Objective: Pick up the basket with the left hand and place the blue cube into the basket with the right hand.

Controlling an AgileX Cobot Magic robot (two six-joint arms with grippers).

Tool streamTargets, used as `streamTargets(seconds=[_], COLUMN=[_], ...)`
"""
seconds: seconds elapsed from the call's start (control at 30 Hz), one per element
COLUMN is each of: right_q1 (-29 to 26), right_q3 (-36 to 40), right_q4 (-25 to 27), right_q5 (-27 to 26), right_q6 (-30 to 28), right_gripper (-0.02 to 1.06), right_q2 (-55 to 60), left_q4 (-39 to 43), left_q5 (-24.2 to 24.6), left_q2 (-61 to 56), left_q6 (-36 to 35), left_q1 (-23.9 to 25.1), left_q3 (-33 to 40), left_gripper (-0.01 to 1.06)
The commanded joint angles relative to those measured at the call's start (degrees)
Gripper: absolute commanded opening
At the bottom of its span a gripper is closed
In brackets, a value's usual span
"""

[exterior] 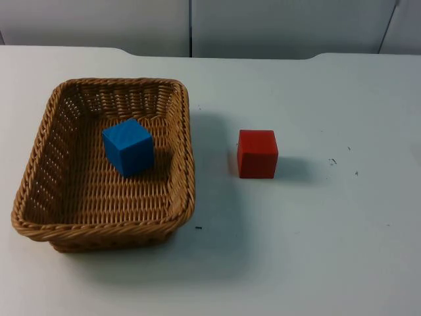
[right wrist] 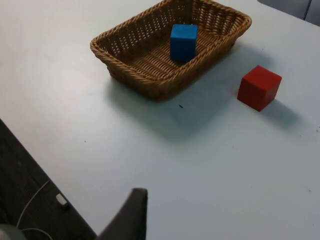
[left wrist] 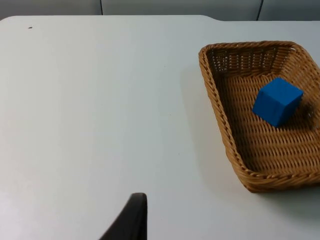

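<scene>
Blue cube [exterior: 129,146] already sits inside basket [exterior: 39,158], basket resting flat on counter [exterior: 316,250] with red cube [exterior: 257,153] well apart to its side; can't tell either claw's state, so just back off without nudging basket.
</scene>
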Motion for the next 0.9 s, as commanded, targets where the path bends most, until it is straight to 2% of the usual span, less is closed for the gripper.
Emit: streamTargets(seconds=[0.0, 0.37, 0.47, 0.5, 0.63, 0.67, 0.77, 0.8, 0.87], right_q1=[0.2, -1.4, -6.1, -6.1, -16.0, -16.0, -22.8, -22.8, -27.0], right_q3=[0.6, 0.6, 0.6, 0.6, 0.6, 0.6, 0.6, 0.6, 0.6], right_q4=[0.1, 0.1, 0.1, 0.1, 0.1, 0.1, 0.1, 0.1, 0.1], right_q5=[-0.9, -0.9, -0.9, -0.9, -0.9, -0.9, -0.9, -0.9, -0.9], right_q6=[-0.4, -0.4, -0.4, -0.4, -0.4, -0.4, -0.4, -0.4, -0.4], right_gripper=[1.05, 1.05, 1.05, 1.05, 1.05, 1.05, 1.05, 1.05, 1.05], right_q2=[-0.2, -0.2, -0.2, -0.2, -0.2, -0.2, -0.2, -0.2, -0.2], left_q4=[0.1, 0.1, 0.1, 0.1, 0.1, 0.1, 0.1, 0.1, 0.1], left_q5=[-0.6, -0.6, -0.6, -0.6, -0.6, -0.6, -0.6, -0.6, -0.6], left_q2=[-0.2, -0.2, -0.2, -0.2, -0.2, -0.2, -0.2, -0.2, -0.2], left_q6=[-0.4, -0.4, -0.4, -0.4, -0.3, -0.3, -0.3, -0.3, -0.3], left_q1=[-0.3, -0.8, -2.3, -2.3, -3.2, -3.2, -3.2, -3.2, -3.2], left_q3=[0.2, 0.2, 0.2, 0.2, 0.2, 0.2, 0.2, 0.2, 0.2], left_gripper=[1.05, 1.05, 1.05, 1.05, 1.05, 1.05, 1.05, 1.05, 1.05])
